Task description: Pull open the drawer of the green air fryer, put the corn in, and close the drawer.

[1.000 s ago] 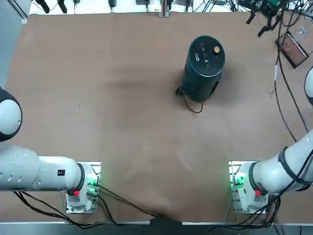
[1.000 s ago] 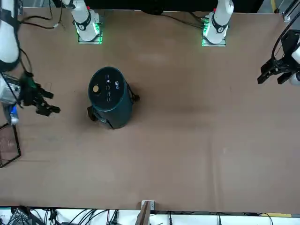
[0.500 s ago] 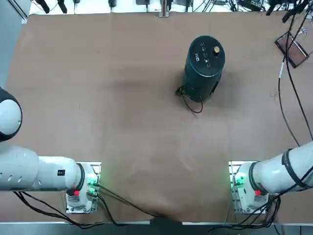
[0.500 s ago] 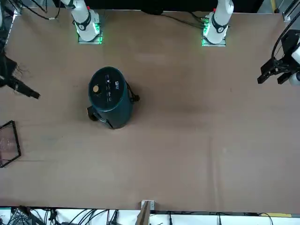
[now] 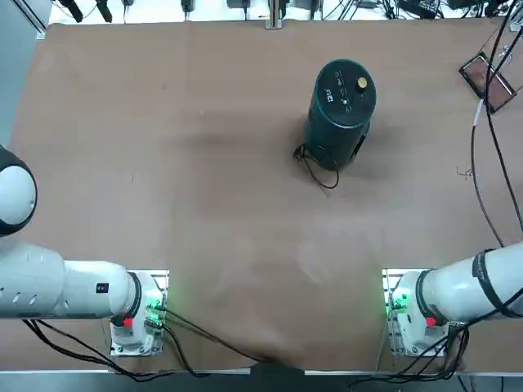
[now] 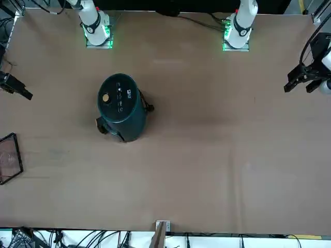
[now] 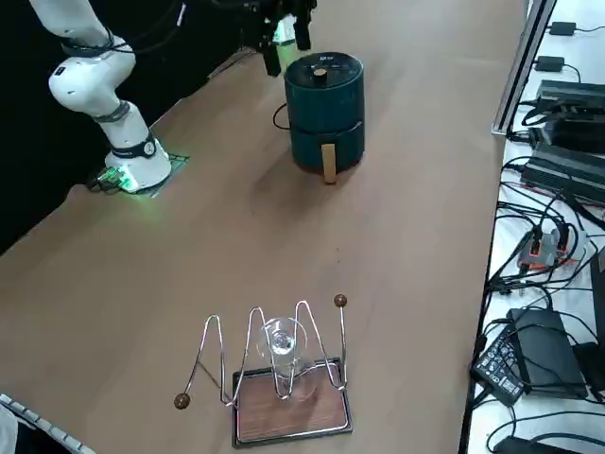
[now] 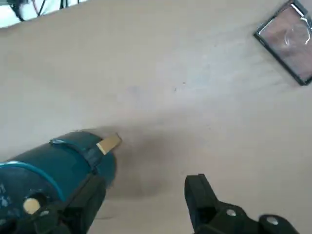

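The green air fryer (image 5: 341, 106) (image 6: 120, 106) (image 7: 324, 95) stands upright on the brown table, right of centre and towards the far side. Its drawer (image 7: 326, 144) is pushed in, and the tan handle (image 7: 328, 163) (image 8: 108, 144) faces the robot's right. My right gripper (image 7: 285, 38) (image 8: 144, 187) hangs open and empty, high above the table beside the fryer (image 8: 48, 165). Only the tip of a finger (image 6: 23, 94) shows in the front view. It is outside the overhead view. The corn is out of view.
A wire rack on a wooden base (image 7: 284, 388) (image 5: 488, 77) (image 6: 8, 157) (image 8: 287, 36), holding a glass, sits near the table's right edge. The fryer's black cord (image 5: 315, 167) curls on the table at its near side. Cables hang over the right edge.
My right gripper has risen and swung away from the rack, leaving the overhead view at the far right. Its jaws stay open. The fryer has not moved.
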